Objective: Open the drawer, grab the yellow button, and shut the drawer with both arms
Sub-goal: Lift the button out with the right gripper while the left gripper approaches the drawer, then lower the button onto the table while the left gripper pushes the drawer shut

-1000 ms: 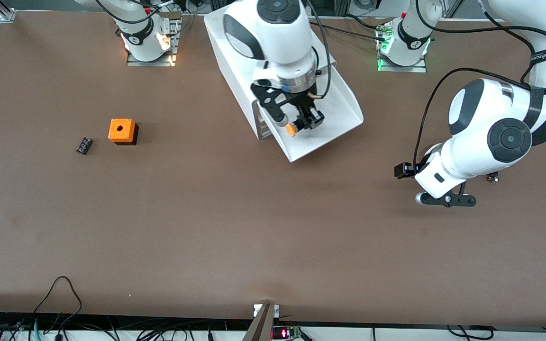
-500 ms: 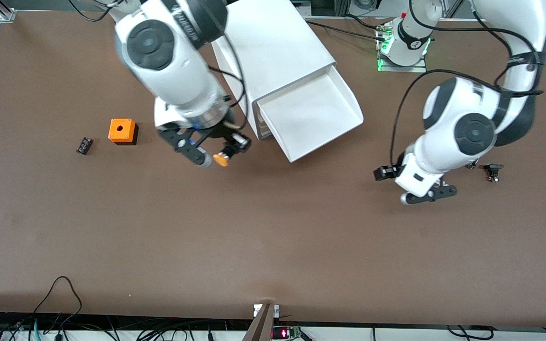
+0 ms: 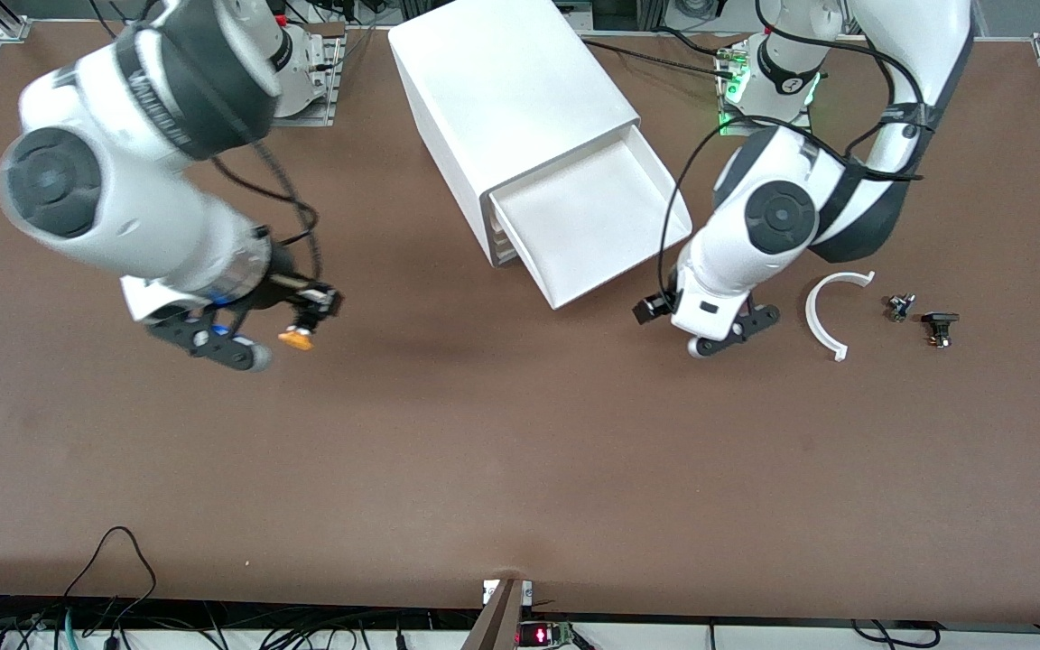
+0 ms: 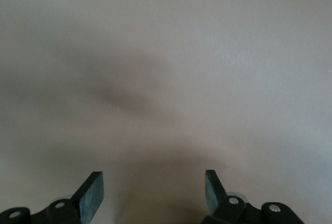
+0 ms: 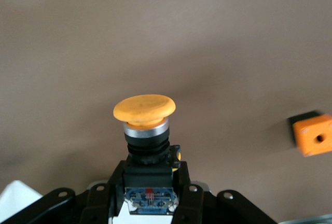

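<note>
The drawer (image 3: pixel 592 226), the top one of the white cabinet (image 3: pixel 511 90), stands pulled out and empty. My right gripper (image 3: pixel 311 311) is shut on the button (image 3: pixel 295 338), whose orange cap points down, and holds it above the brown table toward the right arm's end. In the right wrist view the button (image 5: pixel 144 110) sticks out of the right gripper (image 5: pixel 149 177). My left gripper (image 3: pixel 652 309) is open and empty, well above the table beside the drawer's front corner. The left wrist view shows the left gripper (image 4: pixel 153 185) with only a plain surface before it.
The orange cube with a hole (image 5: pixel 314 136) shows only in the right wrist view; the right arm hides it in the front view. A white curved piece (image 3: pixel 822 316) and two small dark parts (image 3: pixel 899 307) (image 3: pixel 939 327) lie toward the left arm's end.
The right arm has carried the button out of the drawer and away toward its own end of the table. The left arm has moved toward the drawer's front, uncovering the white curved piece.
</note>
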### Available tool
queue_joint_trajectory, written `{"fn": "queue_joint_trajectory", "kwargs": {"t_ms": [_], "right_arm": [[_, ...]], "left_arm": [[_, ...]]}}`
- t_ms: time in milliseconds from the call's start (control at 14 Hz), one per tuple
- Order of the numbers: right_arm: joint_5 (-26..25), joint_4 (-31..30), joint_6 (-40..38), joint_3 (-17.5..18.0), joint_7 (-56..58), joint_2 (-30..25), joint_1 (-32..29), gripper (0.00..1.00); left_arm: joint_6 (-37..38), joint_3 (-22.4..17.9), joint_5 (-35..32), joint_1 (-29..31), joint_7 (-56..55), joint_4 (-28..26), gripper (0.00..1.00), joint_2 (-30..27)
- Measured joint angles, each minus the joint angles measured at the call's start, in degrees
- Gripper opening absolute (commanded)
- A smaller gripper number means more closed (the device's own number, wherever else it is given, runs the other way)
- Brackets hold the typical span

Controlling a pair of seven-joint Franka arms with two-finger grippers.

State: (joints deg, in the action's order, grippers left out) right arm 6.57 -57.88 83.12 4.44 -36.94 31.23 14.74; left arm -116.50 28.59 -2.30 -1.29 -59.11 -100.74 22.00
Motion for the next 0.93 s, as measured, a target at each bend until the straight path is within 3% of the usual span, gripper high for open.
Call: {"fn": "queue_joint_trajectory", "kwargs": {"t_ms": [286, 500, 929], "right_arm": [[-0.03, -4.98, 0.74, -0.23, 16.90, 0.28, -9.83, 0.00], [-0.51, -11.90, 7.10, -0.30, 25.83, 1.15, -14.85, 0.00], [-7.77, -27.09, 26.47, -0.03, 29.51, 2.27, -15.38, 0.00]], "left_arm": [[-1.39, 2.98, 0.00, -0.22, -6.14, -2.28, 0.86, -0.01], [-1.91, 5.25, -0.03, -0.20, -8.19, -3.36, 0.87, -0.02], [-1.79, 9.47, -0.03, -0.14, -8.70, -4.68, 0.98, -0.02]]}}
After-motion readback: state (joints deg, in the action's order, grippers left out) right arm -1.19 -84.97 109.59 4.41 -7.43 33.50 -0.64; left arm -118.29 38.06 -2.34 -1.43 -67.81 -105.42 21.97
